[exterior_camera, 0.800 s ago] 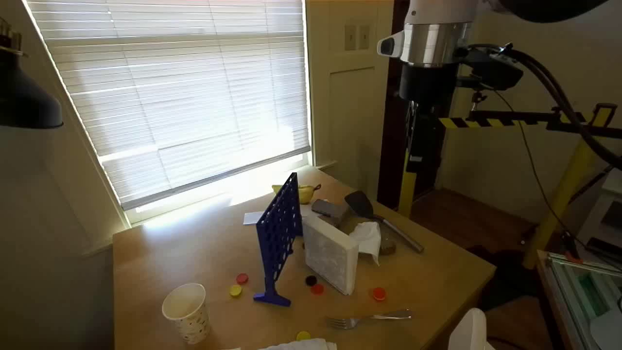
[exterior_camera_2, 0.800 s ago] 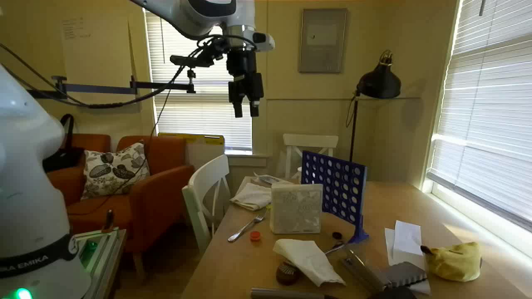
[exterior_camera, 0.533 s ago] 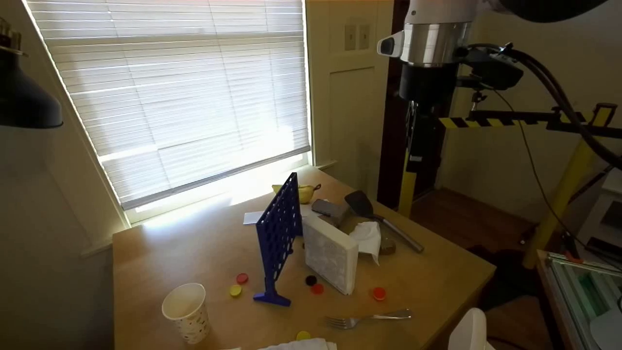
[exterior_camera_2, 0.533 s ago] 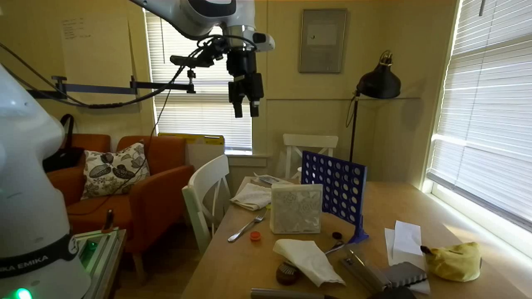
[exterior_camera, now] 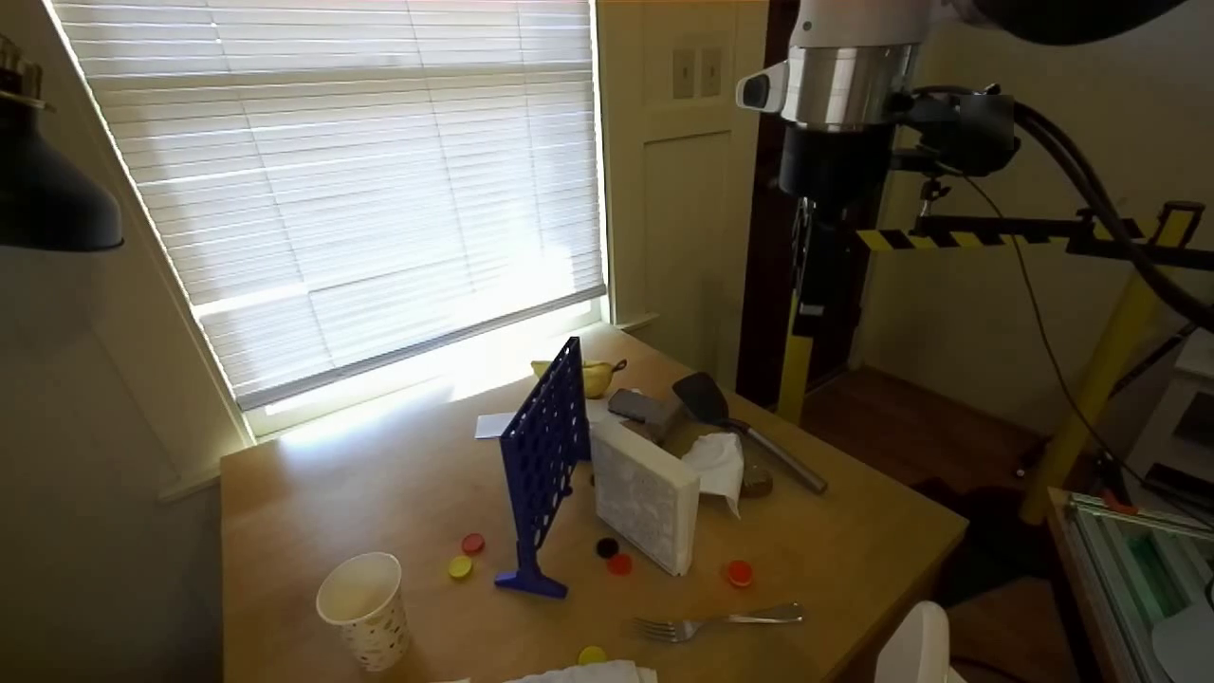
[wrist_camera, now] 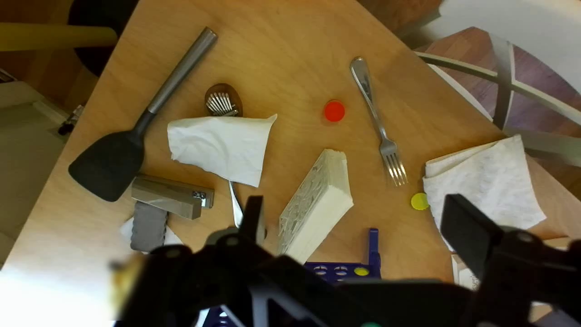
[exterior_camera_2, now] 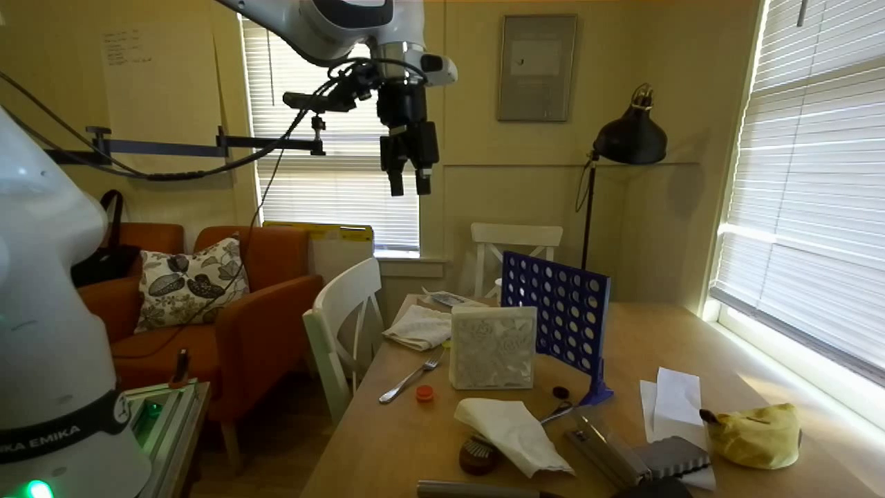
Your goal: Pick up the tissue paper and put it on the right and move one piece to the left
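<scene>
A thin, rumpled white tissue sheet [wrist_camera: 222, 145] lies partly over a small brown object with metal tines [wrist_camera: 222, 101]. The sheet shows in both exterior views [exterior_camera: 718, 465] [exterior_camera_2: 515, 432]. A folded white bunch [wrist_camera: 485, 181] lies by the table edge near the chair, also in an exterior view [exterior_camera_2: 418, 326]; I cannot tell if it is paper or cloth. A thick block of white sheets [exterior_camera_2: 492, 348] stands upright beside the blue grid frame [exterior_camera: 512, 474]. My gripper [wrist_camera: 363, 218] is open and empty. In both exterior views it hangs high above the table [exterior_camera_2: 409, 185] [exterior_camera: 808, 318].
A fork [wrist_camera: 374, 109], red disc [wrist_camera: 334, 111], yellow disc [wrist_camera: 420, 201], spatula [wrist_camera: 109, 163] and stapler [wrist_camera: 170, 195] lie around. A paper cup [exterior_camera: 365, 612] stands beyond the frame. A yellow pouch [exterior_camera_2: 757, 436] and flat papers [exterior_camera_2: 677, 398] lie toward the window. A white chair [exterior_camera_2: 349, 304] borders the table.
</scene>
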Controlling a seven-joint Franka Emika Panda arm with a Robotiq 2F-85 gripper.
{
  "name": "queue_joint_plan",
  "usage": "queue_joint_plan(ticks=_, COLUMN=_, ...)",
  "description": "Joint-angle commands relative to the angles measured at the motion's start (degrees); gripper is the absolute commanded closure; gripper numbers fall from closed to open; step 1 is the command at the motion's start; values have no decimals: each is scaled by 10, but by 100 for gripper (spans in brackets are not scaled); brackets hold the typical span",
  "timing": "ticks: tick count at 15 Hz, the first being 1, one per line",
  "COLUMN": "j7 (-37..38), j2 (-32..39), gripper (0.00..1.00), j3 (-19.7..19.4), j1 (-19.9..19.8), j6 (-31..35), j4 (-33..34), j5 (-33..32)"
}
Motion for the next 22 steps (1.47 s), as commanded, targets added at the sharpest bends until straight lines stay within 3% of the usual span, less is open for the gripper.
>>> queue_joint_plan(ticks=1, j7=-9, j2=22, gripper=0, j3=-17, j1=2, j6=14, j4=11, j5=-5)
queue_joint_plan(ticks=13, j7=24, j2=158, gripper=0, j3=-60, j1=-19, j6=161, j4=56, j5=17)
queue_joint_plan(ticks=21, j7=69, j2=257, gripper=0, j3=-62, j1=-14, j6=269, j4=86, j5=60)
queue_joint_plan(ticks=22, j7=54, j2=226, gripper=0, j3=-63, j1=-15, j6=255, j4=61, j5=44)
